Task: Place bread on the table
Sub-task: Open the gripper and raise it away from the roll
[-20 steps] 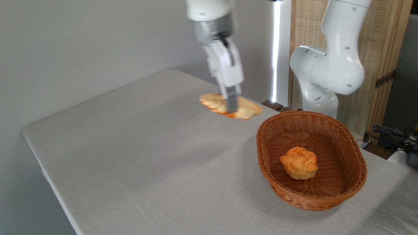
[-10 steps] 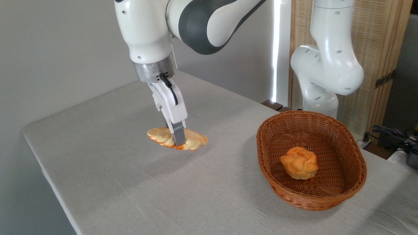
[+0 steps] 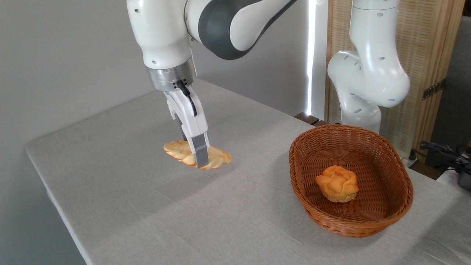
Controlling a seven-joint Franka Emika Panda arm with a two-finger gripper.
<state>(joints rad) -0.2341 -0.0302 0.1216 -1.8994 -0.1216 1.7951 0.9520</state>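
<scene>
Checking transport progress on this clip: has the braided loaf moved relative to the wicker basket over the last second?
Yes. The bread, gripped by the gripper, went left and down, away from the basket, toward the table.

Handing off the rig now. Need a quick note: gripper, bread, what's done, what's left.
Gripper: opening around the bread, fingers across its middle.
Bread: out of the basket, low over the table left of the basket; contact with the cloth can't be told.
Bun: in the basket, not part of the job.
Done: bread lifted out and carried over.
Left: finish letting go, retract.
</scene>
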